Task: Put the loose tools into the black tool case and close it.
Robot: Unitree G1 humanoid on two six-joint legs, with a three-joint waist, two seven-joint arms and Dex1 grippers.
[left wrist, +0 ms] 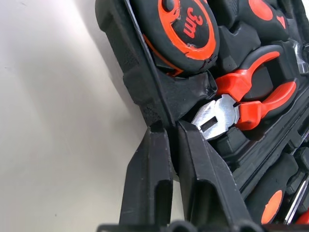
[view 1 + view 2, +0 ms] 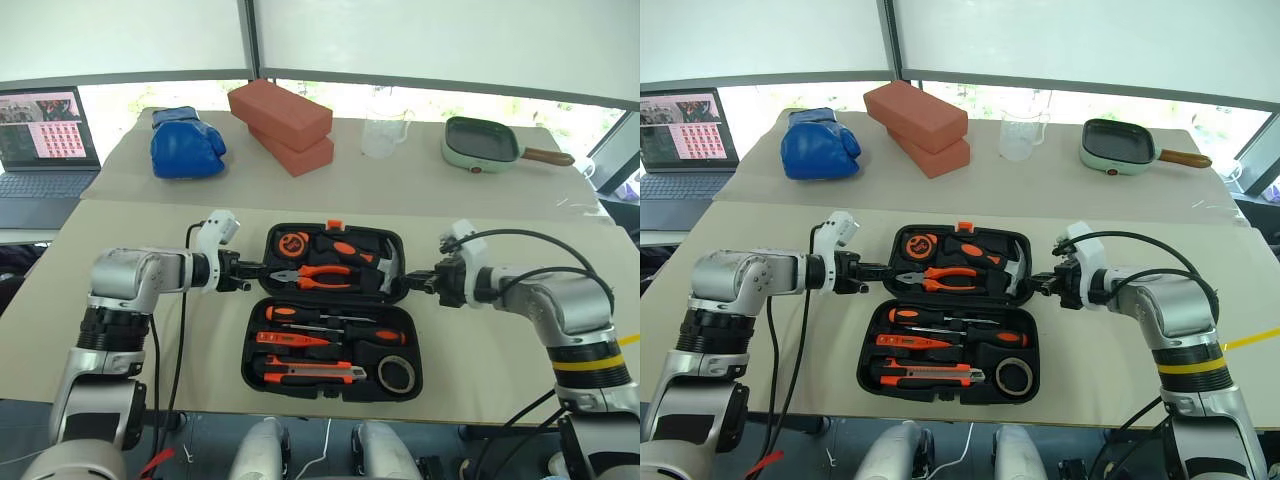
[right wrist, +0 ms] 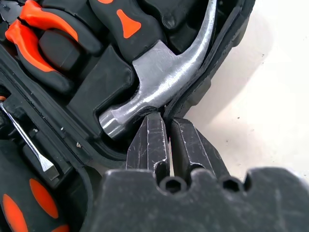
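Sitting mid-frame, the ribbed black plastic tool case (image 2: 330,310) lies open, screwdrivers, knife and tape roll already slotted in its near half. Left gripper (image 1: 169,133) and right gripper (image 3: 167,121) are pinched shut on the far half's side rims. Thin rims, so a pinch could slip while folding. Red bricks (image 2: 282,125) sit well behind; plenty of room.

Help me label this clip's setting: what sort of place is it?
Probably a lab or test room set up for robot trials: a paper-covered table holds unrelated props, such as a blue boxing glove, red bricks and a green pan, and a laptop stands by bright windows.
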